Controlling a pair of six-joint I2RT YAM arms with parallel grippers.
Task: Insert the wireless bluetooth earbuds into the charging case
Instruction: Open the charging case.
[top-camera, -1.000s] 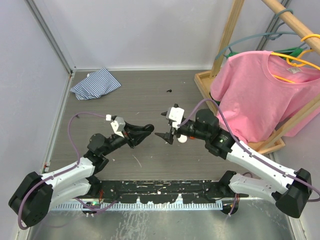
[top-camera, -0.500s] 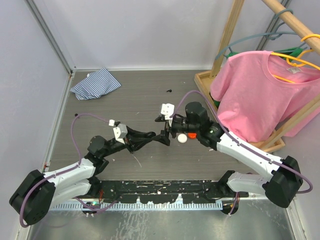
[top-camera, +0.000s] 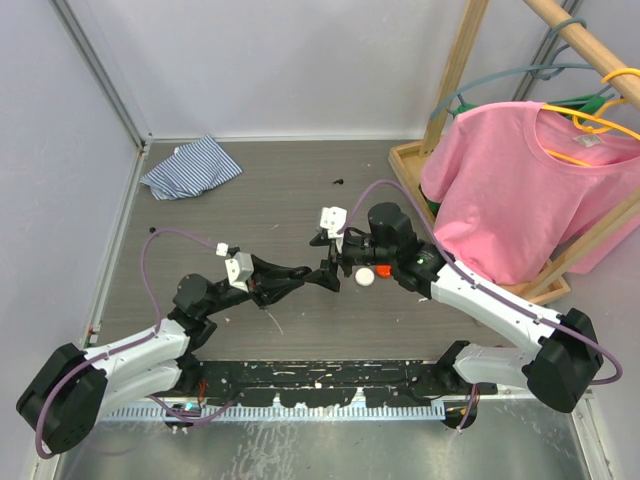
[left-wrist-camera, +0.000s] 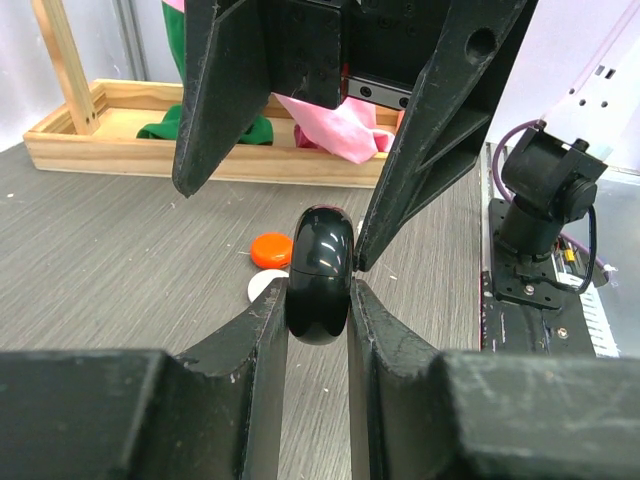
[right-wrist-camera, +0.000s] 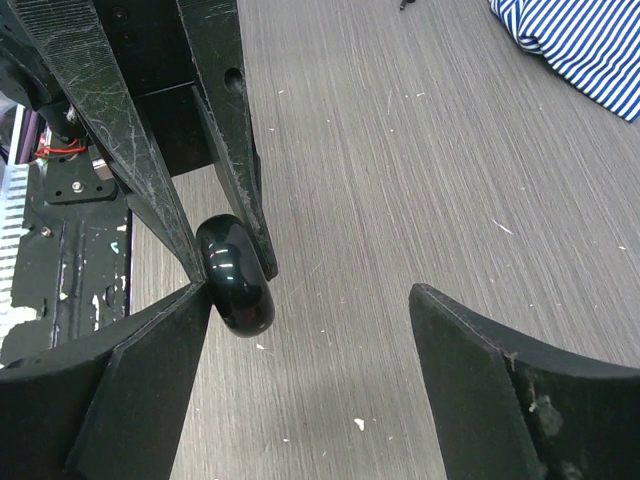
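A glossy black round charging case (left-wrist-camera: 320, 275) is held edge-on, well above the table, with my left gripper (left-wrist-camera: 318, 295) shut on it. In the top view the left gripper (top-camera: 303, 271) meets my right gripper (top-camera: 328, 272) tip to tip at mid-table. The right gripper (right-wrist-camera: 310, 290) stands open around the case (right-wrist-camera: 235, 273); one finger rests against it and the other is well apart. An orange round case (left-wrist-camera: 271, 249) and a white one (left-wrist-camera: 262, 290) lie on the table behind. A tiny black piece (top-camera: 339, 181), perhaps an earbud, lies far back.
A striped blue-and-white cloth (top-camera: 190, 166) lies at the back left. A wooden rack (top-camera: 410, 165) with a pink shirt (top-camera: 520, 190) on hangers fills the right side. The arms' black base rail (top-camera: 320, 385) runs along the near edge.
The right gripper has swung left and closed in on the left gripper's tip; the left gripper has shifted slightly right and nearer with the black case. Little has moved in the last half second.
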